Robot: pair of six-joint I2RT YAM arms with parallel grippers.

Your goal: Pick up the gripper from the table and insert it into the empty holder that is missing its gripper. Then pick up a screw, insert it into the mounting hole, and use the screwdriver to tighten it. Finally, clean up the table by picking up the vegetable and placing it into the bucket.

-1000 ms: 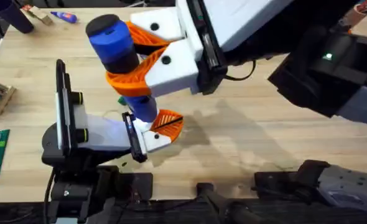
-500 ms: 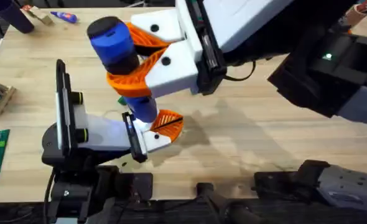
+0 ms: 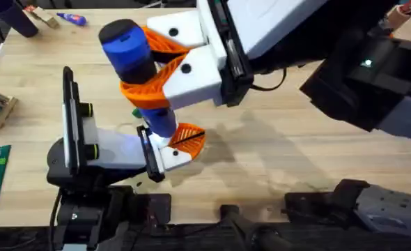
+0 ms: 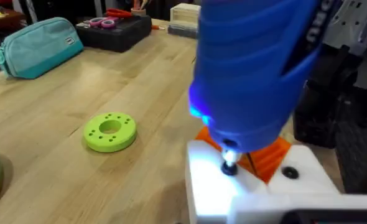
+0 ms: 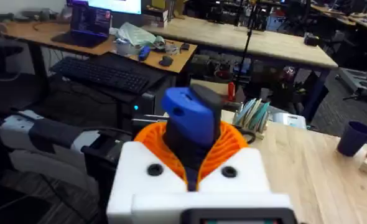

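- I have the right gripper pinching the screwdriver around its thick blue handle, orange ribbed pads on either side, the tool standing nearly upright with its black cap toward the overhead camera.
- Its slimmer shaft comes down onto the white base block of the small orange gripper, which sits seated at the front of the holder; the holder is the end of my own left arm, at the near left of the table.
- In the left wrist view the tip rests on the screw, a small dark head in the lit white block, so I judge this to be the tightening step.
- The left gripper's fingers are shut.
- To do this well, I'd keep the shaft square over the hole, press down lightly and steadily, and avoid any sideways lean that could cam the tip out.
- I'd watch the left wrist view for the head seating flush.
- The green perforated ring lies on the wood apart from the holder, out of my way.
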